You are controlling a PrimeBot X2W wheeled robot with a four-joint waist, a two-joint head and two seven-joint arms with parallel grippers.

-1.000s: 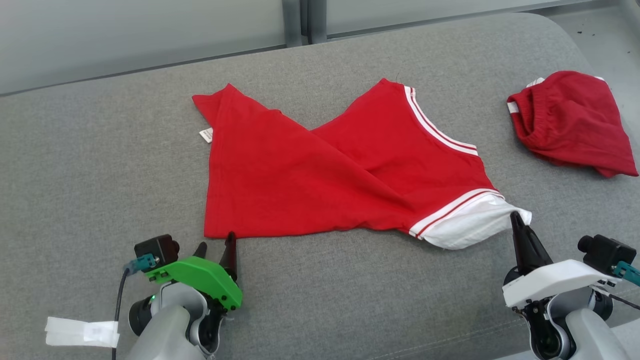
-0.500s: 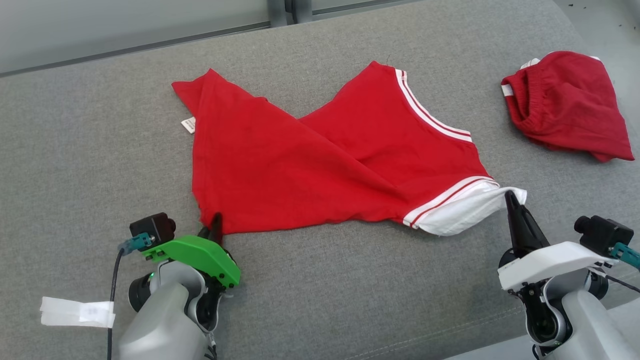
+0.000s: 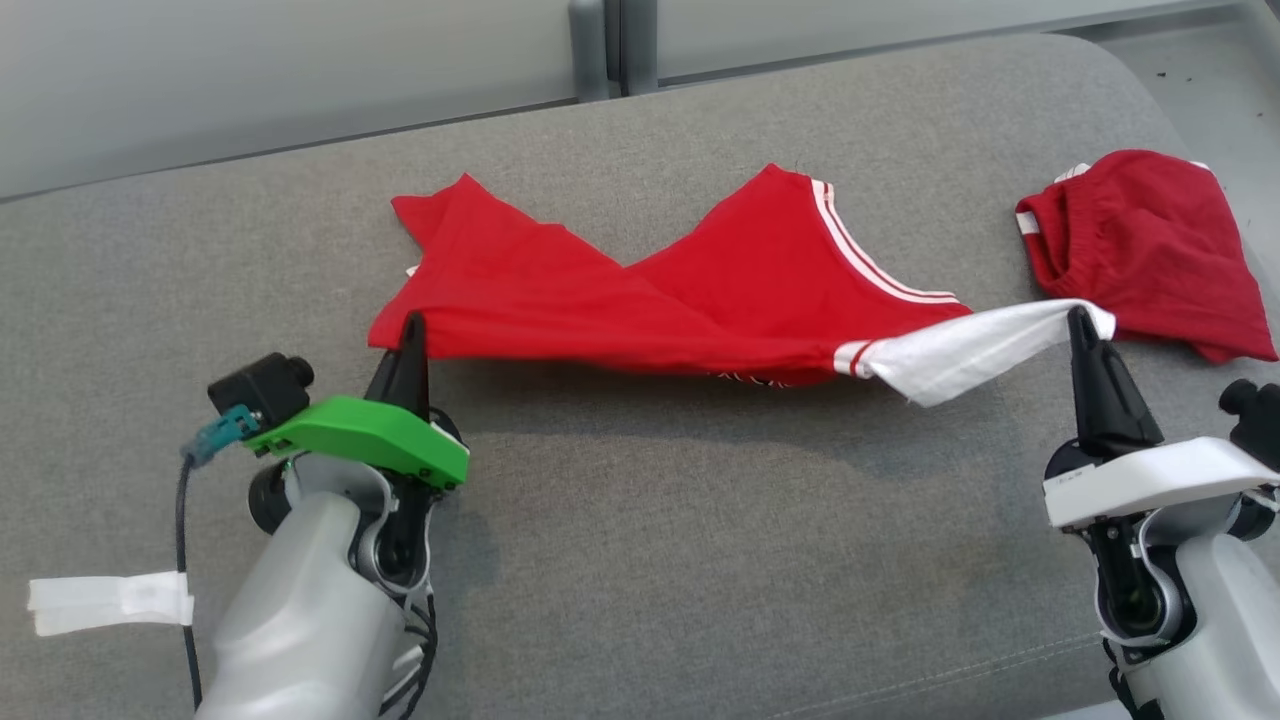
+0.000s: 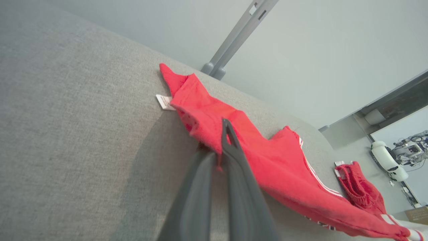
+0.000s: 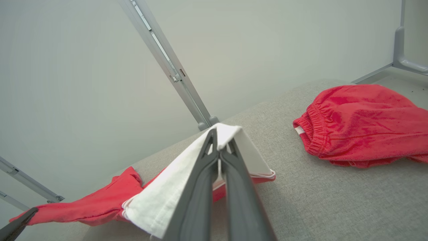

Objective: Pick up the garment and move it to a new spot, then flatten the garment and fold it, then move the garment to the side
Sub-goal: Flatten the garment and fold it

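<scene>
Red garment (image 3: 700, 300) is clamped at its left hem corner by left gripper (image 3: 412, 328) and at its white sleeve by right gripper (image 3: 1078, 322), near edge held off grey cushion (image 3: 640, 560).

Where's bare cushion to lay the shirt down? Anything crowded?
Widest bare cushion: the near strip between left gripper and right gripper, in front of the shirt. Also the far left, above the white tape. Crowded: the right end, where the red shorts lie.

Left end effector (image 3: 412, 328) and right end effector (image 3: 1077, 320) stand apart, jaws pinched closed.
</scene>
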